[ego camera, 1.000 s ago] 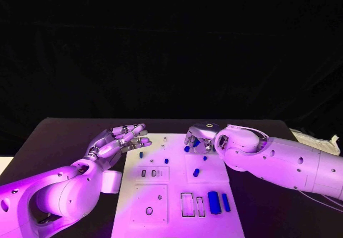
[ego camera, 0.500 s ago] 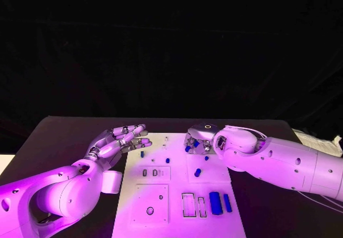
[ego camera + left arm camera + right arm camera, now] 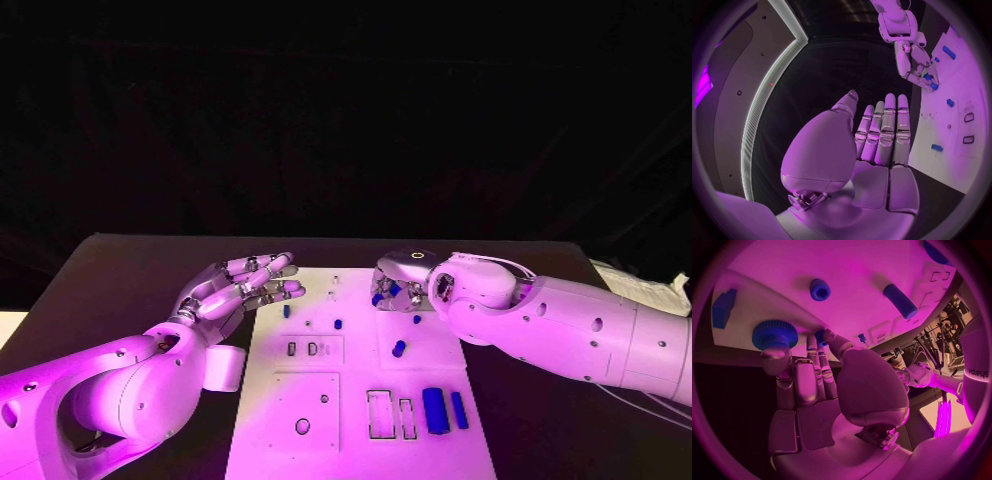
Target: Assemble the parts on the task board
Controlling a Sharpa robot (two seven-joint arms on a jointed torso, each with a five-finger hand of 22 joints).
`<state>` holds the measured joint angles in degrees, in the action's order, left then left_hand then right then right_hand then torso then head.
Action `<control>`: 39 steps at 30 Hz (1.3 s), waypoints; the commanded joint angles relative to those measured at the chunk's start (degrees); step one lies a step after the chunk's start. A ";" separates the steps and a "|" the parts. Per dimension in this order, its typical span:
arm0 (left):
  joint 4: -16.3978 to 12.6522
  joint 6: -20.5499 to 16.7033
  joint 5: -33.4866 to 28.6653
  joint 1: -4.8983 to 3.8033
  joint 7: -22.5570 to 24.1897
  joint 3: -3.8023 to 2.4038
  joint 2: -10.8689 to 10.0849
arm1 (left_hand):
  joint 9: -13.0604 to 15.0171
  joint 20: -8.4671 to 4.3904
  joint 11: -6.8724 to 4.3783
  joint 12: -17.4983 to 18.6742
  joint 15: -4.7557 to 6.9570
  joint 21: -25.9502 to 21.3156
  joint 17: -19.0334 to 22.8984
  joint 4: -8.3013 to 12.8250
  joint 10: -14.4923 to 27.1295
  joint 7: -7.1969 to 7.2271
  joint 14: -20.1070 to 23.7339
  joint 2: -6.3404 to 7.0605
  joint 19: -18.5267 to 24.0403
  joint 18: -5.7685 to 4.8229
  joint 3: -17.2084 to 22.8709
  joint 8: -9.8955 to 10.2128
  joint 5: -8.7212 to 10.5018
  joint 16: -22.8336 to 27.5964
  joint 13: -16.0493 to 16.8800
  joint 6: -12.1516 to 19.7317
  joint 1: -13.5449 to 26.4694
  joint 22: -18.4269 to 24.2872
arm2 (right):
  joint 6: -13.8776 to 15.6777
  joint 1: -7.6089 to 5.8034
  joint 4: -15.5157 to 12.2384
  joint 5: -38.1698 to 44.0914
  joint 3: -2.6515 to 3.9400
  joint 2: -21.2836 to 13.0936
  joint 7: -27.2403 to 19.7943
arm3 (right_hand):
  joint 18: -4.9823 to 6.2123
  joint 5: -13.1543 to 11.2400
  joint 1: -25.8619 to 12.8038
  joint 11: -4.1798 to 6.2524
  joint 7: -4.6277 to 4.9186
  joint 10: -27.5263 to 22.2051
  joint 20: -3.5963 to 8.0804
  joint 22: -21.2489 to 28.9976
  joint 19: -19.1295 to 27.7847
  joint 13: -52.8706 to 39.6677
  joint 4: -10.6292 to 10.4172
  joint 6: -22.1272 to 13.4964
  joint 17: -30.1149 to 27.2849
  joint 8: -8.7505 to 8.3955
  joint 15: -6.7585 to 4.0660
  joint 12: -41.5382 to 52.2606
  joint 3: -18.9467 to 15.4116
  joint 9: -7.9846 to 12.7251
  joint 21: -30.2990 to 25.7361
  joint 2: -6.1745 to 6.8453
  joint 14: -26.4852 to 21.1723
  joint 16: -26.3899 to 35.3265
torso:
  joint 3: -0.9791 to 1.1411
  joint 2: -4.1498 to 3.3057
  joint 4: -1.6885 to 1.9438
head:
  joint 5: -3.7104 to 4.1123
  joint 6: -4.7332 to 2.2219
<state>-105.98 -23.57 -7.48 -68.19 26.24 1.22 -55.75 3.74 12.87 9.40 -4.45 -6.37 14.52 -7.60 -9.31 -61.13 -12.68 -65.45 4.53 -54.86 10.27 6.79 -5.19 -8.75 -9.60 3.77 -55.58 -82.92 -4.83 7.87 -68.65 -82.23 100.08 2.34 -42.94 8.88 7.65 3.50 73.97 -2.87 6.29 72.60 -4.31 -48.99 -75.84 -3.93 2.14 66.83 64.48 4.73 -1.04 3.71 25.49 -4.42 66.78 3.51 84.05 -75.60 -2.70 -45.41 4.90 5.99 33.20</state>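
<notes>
Right wrist view: right hand (image 3: 811,375) fingertips pinch a small blue peg (image 3: 819,336) beside blue ribbed knob (image 3: 774,333) at white task board (image 3: 361,400) far edge; seating it judged next; left hand (image 3: 238,285) open, empty.

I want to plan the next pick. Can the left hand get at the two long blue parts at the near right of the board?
Probably yes: the left hand holds nothing, and nothing covers the two long blue parts; the right arm passes beside them.

Right hand (image 3: 811,390) touching blue knob (image 3: 774,333)
</notes>
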 commanded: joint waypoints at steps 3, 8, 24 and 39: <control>-0.03 1.19 -0.09 -0.10 -0.12 -0.05 0.13 | -0.07 0.12 0.31 0.31 -0.30 -0.33 -0.08 0.22 0.13 -0.39 -0.03 -0.41 -0.28 0.26 -0.15 0.30 0.33 0.31 -0.08 0.19 0.36 0.10 | 2.60 0.12 -0.28 1.17 -0.07 0.04 0.57 | -0.72 -0.34 0.92 0.12 -0.26 0.93 0.04 -1.74 -0.69 -0.06 -0.53 0.96 0.24 0.50 -0.61 0.12 1.14 -1.03 1.29 -1.66 2.70 -0.57 | -0.03 -0.13 0.06 | -0.04 -0.03; 0.00 1.20 -0.09 -0.10 -0.26 -0.05 0.14 | -0.07 0.13 0.34 0.37 -0.31 -0.36 -0.10 0.27 0.17 -0.42 -0.05 -0.50 -0.31 0.27 -0.14 0.37 0.32 0.34 -0.08 0.22 0.32 0.13 | 6.56 0.11 -1.00 0.80 -0.01 0.03 0.76 | -0.75 -0.47 0.48 0.12 -0.21 1.13 0.01 -2.11 -0.71 -0.03 -1.11 1.03 0.18 0.46 -0.61 0.00 1.21 -1.21 1.67 -1.12 2.61 -0.63 | -0.04 -0.14 0.08 | -0.17 -0.24; -0.14 1.25 -0.09 -0.10 -0.62 -0.05 0.09 | -0.07 0.14 0.36 0.45 -0.32 -0.40 -0.14 0.40 0.23 -0.45 -0.08 -0.61 -0.36 0.27 -0.09 0.46 0.30 0.38 -0.08 0.27 0.20 0.18 | 13.88 -0.55 1.24 0.24 0.34 3.81 2.60 | -0.78 -0.57 0.26 -0.12 0.10 0.56 -0.13 -2.44 -0.48 0.16 -2.07 0.67 0.17 0.00 -0.49 -0.25 1.71 -1.45 2.12 0.03 2.47 -0.83 | -0.20 -0.57 0.44 | -0.38 -1.29; -0.61 1.32 -0.09 -0.14 -0.73 -0.05 -0.03 | -0.07 0.14 0.36 0.45 -0.32 -0.40 -0.14 0.40 0.23 -0.45 -0.08 -0.61 -0.36 0.27 -0.09 0.46 0.30 0.38 -0.08 0.27 0.20 0.18 | 12.51 -0.80 4.41 0.23 0.35 7.85 1.43 | -0.79 -0.55 0.27 -0.28 0.28 0.19 -0.24 -2.62 -0.40 0.20 -2.34 0.48 0.29 -0.24 -0.35 -0.24 1.87 -1.52 2.32 0.62 2.45 -0.98 | -0.57 -1.42 1.32 | 0.01 -1.48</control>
<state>-106.40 -23.46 -7.52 -68.22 25.33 1.22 -55.82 3.76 12.87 9.41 -4.32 -6.37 14.32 -7.64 -9.32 -61.13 -12.87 -65.44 4.30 -54.86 10.27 6.80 -4.93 -8.75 -9.60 3.77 -55.37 -82.69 -4.73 20.73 -69.43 -77.99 100.01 2.67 -35.27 10.70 7.51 2.78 74.25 -3.09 6.54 73.20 -4.31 -51.55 -76.24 -3.79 0.68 67.15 64.68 4.36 -1.34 3.71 26.74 -4.42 68.78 3.56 83.93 -76.34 -3.18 -46.59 6.00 5.94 31.74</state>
